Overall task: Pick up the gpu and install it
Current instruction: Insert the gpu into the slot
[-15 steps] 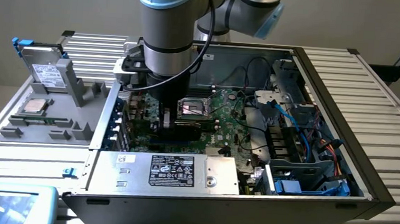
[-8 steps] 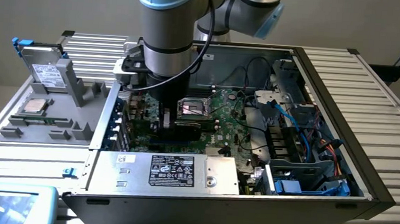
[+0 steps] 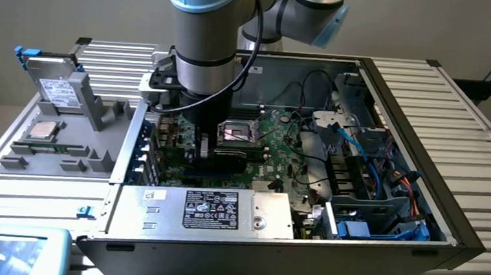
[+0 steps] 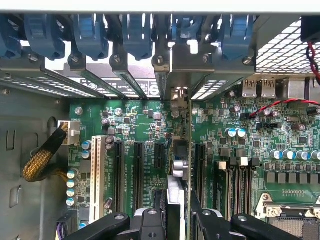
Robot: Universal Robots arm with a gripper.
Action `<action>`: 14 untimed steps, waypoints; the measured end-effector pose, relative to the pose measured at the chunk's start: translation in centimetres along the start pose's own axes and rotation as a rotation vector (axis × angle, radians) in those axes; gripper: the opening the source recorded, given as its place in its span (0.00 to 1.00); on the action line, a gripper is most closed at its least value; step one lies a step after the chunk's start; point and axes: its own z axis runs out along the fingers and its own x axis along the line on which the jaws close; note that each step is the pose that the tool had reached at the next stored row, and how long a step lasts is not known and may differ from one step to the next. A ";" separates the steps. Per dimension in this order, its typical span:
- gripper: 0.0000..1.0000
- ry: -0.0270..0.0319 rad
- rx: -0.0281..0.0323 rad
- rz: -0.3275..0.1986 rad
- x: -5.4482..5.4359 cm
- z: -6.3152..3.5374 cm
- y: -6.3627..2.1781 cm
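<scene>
The gpu (image 4: 179, 167) appears edge-on in the wrist view as a thin upright card. It stands over the green motherboard (image 4: 145, 130) between black expansion slots, and its silver end bracket (image 4: 180, 97) meets the case's rear slot openings. My gripper (image 4: 179, 222) is shut on the card, with one black finger (image 4: 150, 220) on each side. In the exterior view the gripper (image 3: 197, 152) reaches down inside the open computer case (image 3: 393, 251), left of the CPU socket (image 3: 238, 134). The dark card (image 3: 227, 153) is just beside the gripper. Whether the card's lower edge sits in a slot is hidden.
A labelled power supply box (image 3: 214, 210) lies at the case's front. Cables and drive bays (image 3: 373, 166) fill the exterior view's right. A grey parts tray (image 3: 97, 146) with a drive (image 3: 58, 92) stands outside at the left. Blue slot latches (image 4: 135, 35) line the rear wall.
</scene>
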 end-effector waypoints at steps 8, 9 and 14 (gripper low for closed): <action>0.28 0.0002 0.0011 -0.001 0.0 0.04 -0.07; 0.28 -0.0001 0.0019 -0.002 0.0 0.08 -0.02; 0.28 0.0000 0.0022 -0.002 0.0 0.10 0.16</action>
